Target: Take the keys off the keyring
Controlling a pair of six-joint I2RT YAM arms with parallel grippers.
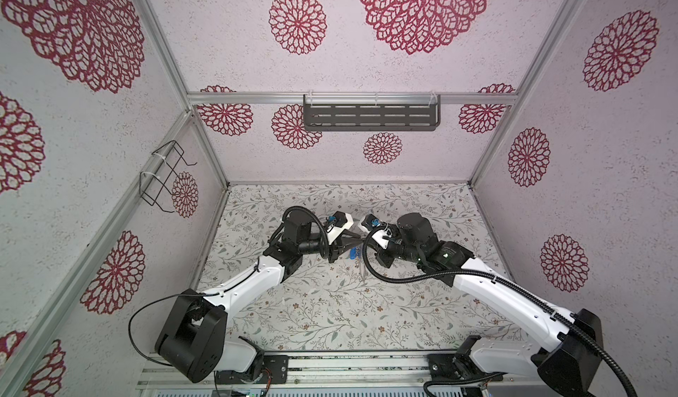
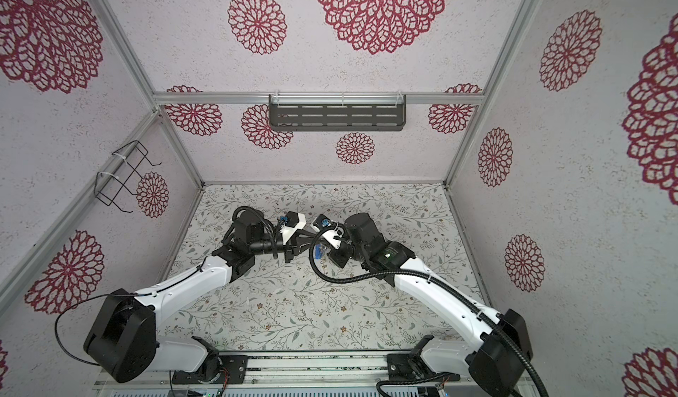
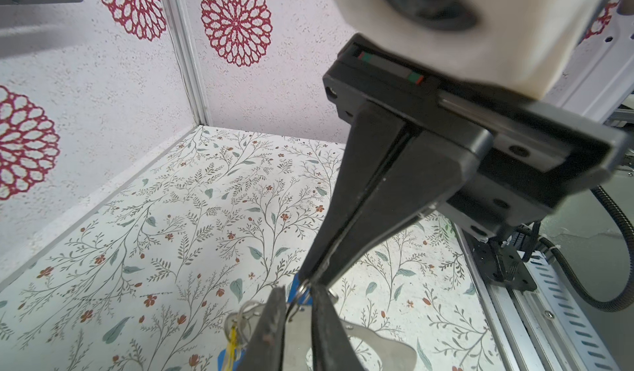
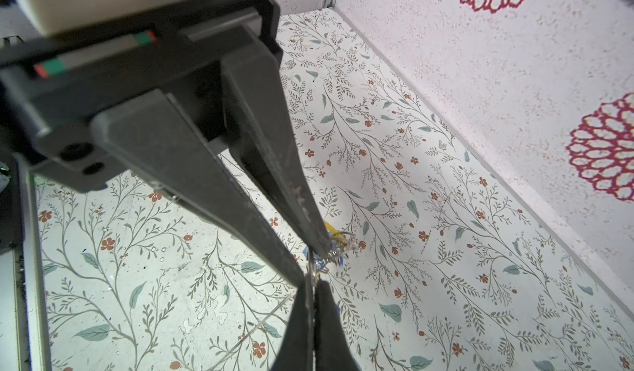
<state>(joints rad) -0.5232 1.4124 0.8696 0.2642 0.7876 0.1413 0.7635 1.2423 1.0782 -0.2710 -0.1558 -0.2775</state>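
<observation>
Both grippers meet tip to tip above the middle of the floral table, over the keys. In the left wrist view my left gripper stands part open at a flat silver metal piece of the cluster. A thin silvery wire of the keyring passes between its fingers. A yellow tag hangs beside it, with a blue tag behind. My right gripper is shut on the thin keyring wire. The right gripper pinches small metal loops beside a yellow tag.
A dark slotted shelf hangs on the back wall and a black wire rack on the left wall. An aluminium rail runs along the front edge. The right arm's black cable loops close to the grippers.
</observation>
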